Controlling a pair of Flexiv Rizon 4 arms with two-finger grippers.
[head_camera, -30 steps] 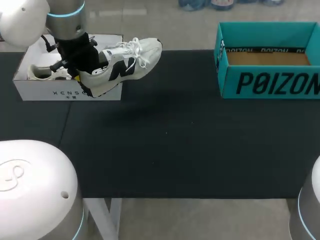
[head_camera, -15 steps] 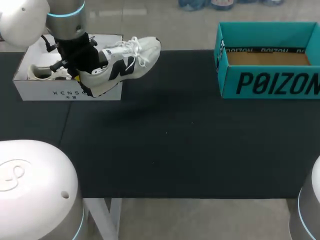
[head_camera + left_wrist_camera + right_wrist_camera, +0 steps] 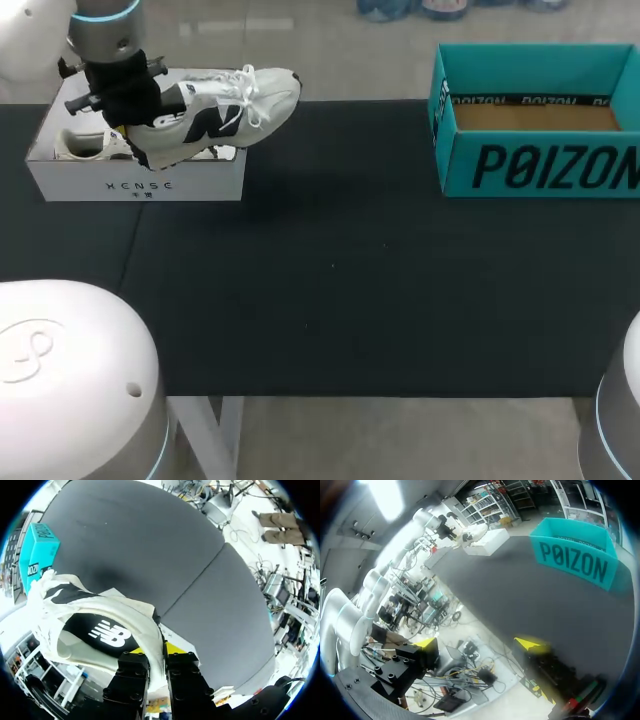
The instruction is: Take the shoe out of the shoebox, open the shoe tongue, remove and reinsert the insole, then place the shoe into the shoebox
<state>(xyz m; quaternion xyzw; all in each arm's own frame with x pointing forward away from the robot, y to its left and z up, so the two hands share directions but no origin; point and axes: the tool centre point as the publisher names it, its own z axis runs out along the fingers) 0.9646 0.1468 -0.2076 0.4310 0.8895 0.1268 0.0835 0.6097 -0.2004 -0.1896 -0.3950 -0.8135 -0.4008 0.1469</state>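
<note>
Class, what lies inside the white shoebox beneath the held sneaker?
A second white shoe shows at the left end of the white shoebox. The sneaker, held by the left gripper, covers the rest of the inside.

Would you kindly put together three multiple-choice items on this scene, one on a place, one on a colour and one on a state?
1. Where is the white sneaker?
A) held over the white shoebox
B) flat on the table's middle
C) in the right jaws

2. What colour is the open box at the robot's right?
A) red
B) brown
C) teal

3. How do the left jaws stand?
A) open and empty
B) shut on the sneaker
C) out of view

Answers:
1 A, it hangs in the air above that shoebox.
2 C, its walls are teal.
3 B, the left wrist view shows both fingers pinching the sneaker's heel collar.
</note>
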